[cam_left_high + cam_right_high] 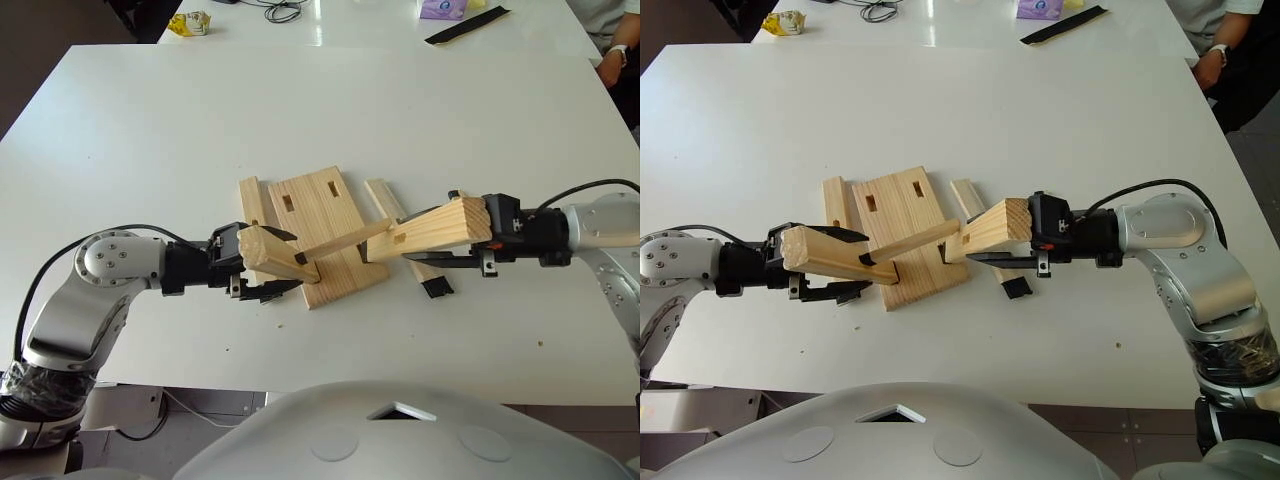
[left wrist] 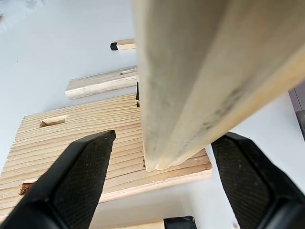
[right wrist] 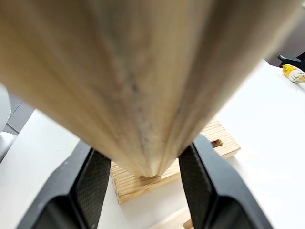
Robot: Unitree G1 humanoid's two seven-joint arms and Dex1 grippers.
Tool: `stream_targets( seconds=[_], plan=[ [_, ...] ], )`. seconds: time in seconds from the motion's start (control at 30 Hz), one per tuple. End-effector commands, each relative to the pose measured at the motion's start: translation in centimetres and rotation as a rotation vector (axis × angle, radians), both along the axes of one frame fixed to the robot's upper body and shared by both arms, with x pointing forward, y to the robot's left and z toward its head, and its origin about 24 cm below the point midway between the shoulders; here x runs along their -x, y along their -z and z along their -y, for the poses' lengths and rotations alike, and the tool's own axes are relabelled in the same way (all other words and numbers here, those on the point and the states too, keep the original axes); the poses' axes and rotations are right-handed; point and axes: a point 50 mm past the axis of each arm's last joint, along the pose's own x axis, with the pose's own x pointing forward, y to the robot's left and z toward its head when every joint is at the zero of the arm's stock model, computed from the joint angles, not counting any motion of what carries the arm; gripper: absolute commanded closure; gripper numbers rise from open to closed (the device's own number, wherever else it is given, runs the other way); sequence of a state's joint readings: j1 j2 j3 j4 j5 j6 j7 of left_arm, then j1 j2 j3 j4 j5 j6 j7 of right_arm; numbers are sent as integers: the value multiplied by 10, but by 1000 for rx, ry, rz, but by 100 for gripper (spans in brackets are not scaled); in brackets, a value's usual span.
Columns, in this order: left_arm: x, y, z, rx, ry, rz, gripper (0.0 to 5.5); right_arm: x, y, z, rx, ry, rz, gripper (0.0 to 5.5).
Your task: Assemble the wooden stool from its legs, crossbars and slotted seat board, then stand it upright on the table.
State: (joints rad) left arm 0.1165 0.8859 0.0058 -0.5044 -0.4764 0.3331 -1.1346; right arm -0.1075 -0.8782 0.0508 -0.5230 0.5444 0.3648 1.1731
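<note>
I see a big white table [image 1: 150,120] that fills most of the frame. The board [image 1: 315,215] lies flat in the middle of it, and I can see slots cut in its top.

Two fat legs stand on the board near its low edge. The left leg [image 1: 268,250] is at the lower left of the board. The right leg [image 1: 458,222] is at the lower right and slants up toward the right. A thin crossbar [image 1: 345,240] runs between them, and each of its ends meets a leg. I cannot tell how deep it sits in the holes.

My left gripper [image 1: 280,262] has its two black fingers [image 2: 81,176] closed on the left leg. My right gripper [image 1: 432,232] has its fingers [image 3: 93,183] closed on the right leg.

A loose leg [image 1: 252,200] lies flat, a small gap away from the board's left edge. A black-tipped leg [image 1: 385,198] lies just right of the board, partly under the right leg.

At the top of the frame sit a black strip [image 1: 468,25], a purple pack [image 1: 443,8] and a small yellow thing [image 1: 190,22].
</note>
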Motion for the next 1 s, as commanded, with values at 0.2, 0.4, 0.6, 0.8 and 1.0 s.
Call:
stream_targets(
  seconds=[0.2, 0.4, 0.6, 0.8, 1.0],
  plan=[
    [5, 1, 7, 16, -20, 2, 187, -4, 2, 5, 61, -16, -33, 345],
    [8, 0, 12, 29, -17, 5, 187, -14, 13, 12, 69, 24, -57, 345],
    [8, -1, 12, 28, -24, 10, 187, -10, 9, 12, 43, 28, -70, 345],
    [7, 1, 11, 15, -30, 19, 187, -11, -3, 15, 10, 58, -45, 345],
    [5, 2, 9, 5, -44, 29, 187, -13, -14, 18, -15, 76, -28, 345]
  ],
)
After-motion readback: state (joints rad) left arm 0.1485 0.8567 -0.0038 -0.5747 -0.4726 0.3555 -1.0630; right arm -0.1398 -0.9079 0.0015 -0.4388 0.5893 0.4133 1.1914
